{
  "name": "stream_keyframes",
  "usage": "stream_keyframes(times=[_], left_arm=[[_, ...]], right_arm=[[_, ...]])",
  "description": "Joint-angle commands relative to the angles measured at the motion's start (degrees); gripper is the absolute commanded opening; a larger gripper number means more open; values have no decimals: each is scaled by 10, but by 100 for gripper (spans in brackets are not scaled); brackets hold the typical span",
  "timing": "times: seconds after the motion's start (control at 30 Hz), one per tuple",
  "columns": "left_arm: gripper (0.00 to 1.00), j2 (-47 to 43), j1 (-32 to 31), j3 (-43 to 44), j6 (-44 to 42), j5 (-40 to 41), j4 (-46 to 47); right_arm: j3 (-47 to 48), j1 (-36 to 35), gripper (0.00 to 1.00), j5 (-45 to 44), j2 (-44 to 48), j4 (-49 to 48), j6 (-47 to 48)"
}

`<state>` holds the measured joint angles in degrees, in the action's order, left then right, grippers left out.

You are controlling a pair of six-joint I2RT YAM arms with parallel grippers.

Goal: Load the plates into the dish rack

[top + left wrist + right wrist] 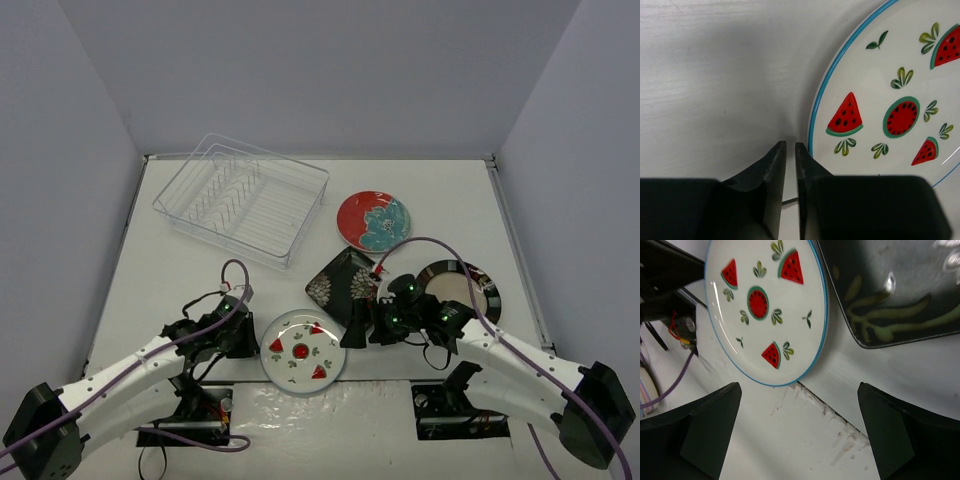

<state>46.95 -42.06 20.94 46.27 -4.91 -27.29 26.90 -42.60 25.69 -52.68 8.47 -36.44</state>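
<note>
The white plate with red fruit marks lies flat near the front edge, between my two grippers. My left gripper is shut and empty, its tips on the table just left of the plate's blue rim. My right gripper is open wide and empty, hovering right of that plate, its fingers spread over the table. The black square floral plate, the red plate with teal flower and the dark-rimmed plate with beige centre lie flat. The clear dish rack stands empty at the back left.
A rough seam in the table surface runs under my right gripper near the front edge. Grey walls enclose the table on three sides. Cables loop above both arms.
</note>
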Motion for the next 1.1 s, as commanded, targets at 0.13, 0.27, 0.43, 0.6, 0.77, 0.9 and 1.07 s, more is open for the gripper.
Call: stream_keyframes(times=[0.13,0.27,0.43,0.6,0.77,0.9,1.07], left_arm=[[3,10,-4,-12,6,14,44],[0,15,-5,-19,12,15,47],[0,40,-6,-15,18,18,46],[0,68,-8,-10,19,17,51],[0,87,-15,-8,27,18,55],[0,95,-20,-10,35,18,55],[0,94,-26,-15,46,19,55]], right_arm=[[-27,-71,100,-35,-87,-86,-70],[-47,-82,99,-60,-142,-187,-91],[-59,-82,90,-50,-218,-280,-122],[-81,-83,72,-2,-263,-372,-143],[-109,-83,63,21,-267,-452,-176],[-115,-84,50,19,-247,-470,-190],[-94,-88,40,-22,-181,-395,-169]])
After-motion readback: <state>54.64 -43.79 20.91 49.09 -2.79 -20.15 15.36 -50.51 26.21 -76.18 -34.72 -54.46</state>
